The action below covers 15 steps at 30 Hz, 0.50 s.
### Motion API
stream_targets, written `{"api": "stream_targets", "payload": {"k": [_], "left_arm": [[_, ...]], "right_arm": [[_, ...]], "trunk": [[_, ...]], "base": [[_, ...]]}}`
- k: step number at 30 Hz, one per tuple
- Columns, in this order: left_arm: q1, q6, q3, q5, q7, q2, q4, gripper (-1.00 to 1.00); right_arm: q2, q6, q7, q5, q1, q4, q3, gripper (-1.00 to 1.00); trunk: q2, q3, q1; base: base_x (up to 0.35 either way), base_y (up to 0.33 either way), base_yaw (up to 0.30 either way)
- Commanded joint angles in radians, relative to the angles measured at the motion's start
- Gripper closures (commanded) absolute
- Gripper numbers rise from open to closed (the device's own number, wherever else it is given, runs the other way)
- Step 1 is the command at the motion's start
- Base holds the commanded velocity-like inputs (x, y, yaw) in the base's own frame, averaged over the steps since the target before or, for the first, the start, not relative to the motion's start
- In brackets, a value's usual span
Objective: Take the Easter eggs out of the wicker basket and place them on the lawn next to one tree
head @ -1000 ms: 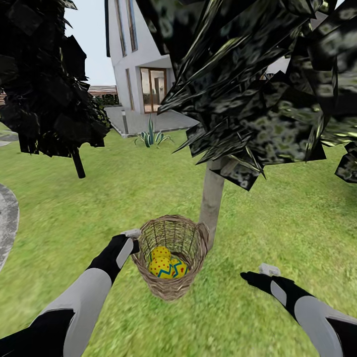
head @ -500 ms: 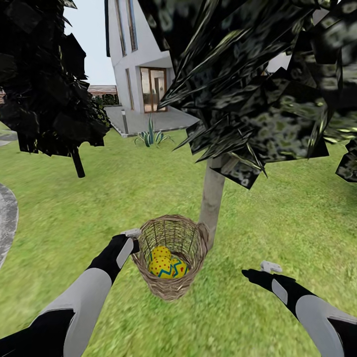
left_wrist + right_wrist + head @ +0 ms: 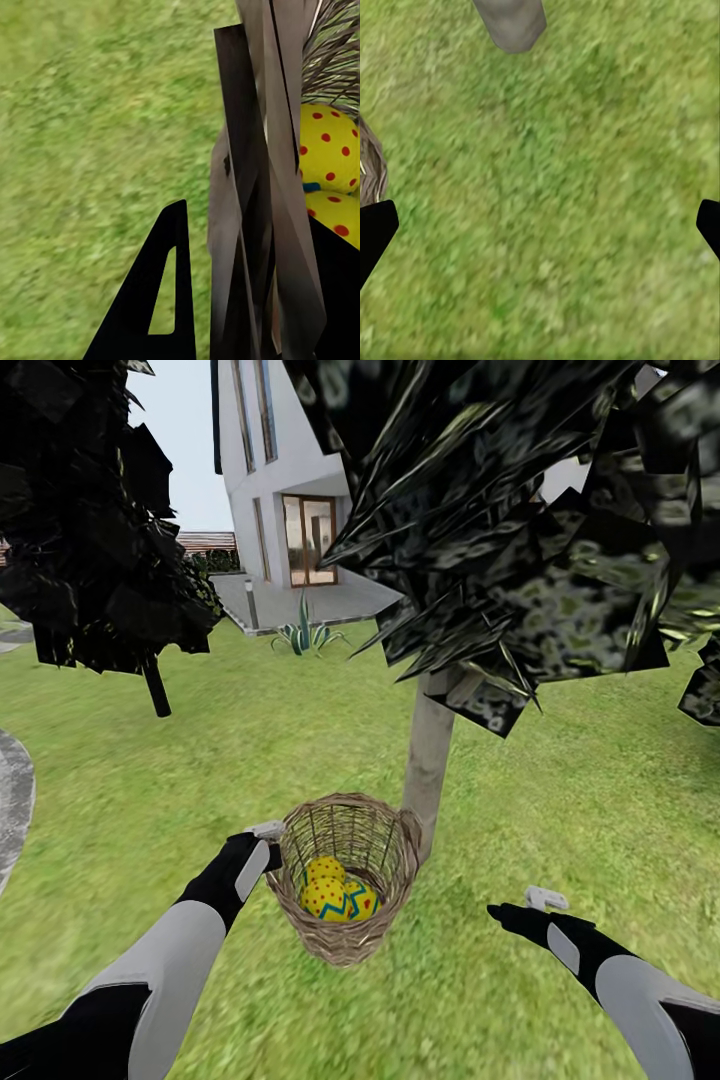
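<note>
The lawn (image 3: 600, 780) spreads as mottled green grass across the lower two thirds of the head view. A white house (image 3: 290, 470) with a glazed door stands at the upper centre, and a black-leaved tree (image 3: 90, 530) on a thin dark trunk fills the upper left. The tree (image 3: 430, 760) with the pale trunk rises at centre, its dark speckled foliage covering the upper right. A strip of grey paving (image 3: 12, 800) shows at the left edge.

The wicker basket (image 3: 345, 880) sits below centre, just in front of that trunk; whether the two touch cannot be told. Down inside it lie the Easter eggs (image 3: 335, 890), yellow with red dots and a blue zigzag; two are plain and a third is partly hidden among them. In the left wrist view two eggs (image 3: 330, 150) show past the woven wall.

The left claw (image 3: 265, 840) is clamped on the basket's rim at its left side. The right claw (image 3: 535, 905) hangs over bare grass at lower right, well apart from the basket; in the right wrist view its fingertips (image 3: 375, 229) stand wide apart at the frame's two edges with nothing between them.
</note>
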Motion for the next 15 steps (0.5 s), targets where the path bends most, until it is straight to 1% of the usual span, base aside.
{"api": "stream_targets", "payload": {"k": [1, 15], "left_arm": [[-0.001, 0.001, 0.004, 0.014, 0.007, -0.001, -0.002, 1.00], [-0.001, 0.001, 0.004, 0.014, 0.007, -0.001, -0.002, 1.00]], "right_arm": [[0.000, 0.007, 0.003, -0.009, 0.000, -0.002, -0.002, -1.00], [0.000, 0.006, 0.003, -0.009, 0.000, -0.001, -0.003, -1.00]], "trunk": [[-0.008, -0.004, 0.004], [-0.106, -0.048, 0.058]], "base": [[0.000, 0.000, 0.000], [0.000, 0.000, 0.000]]}}
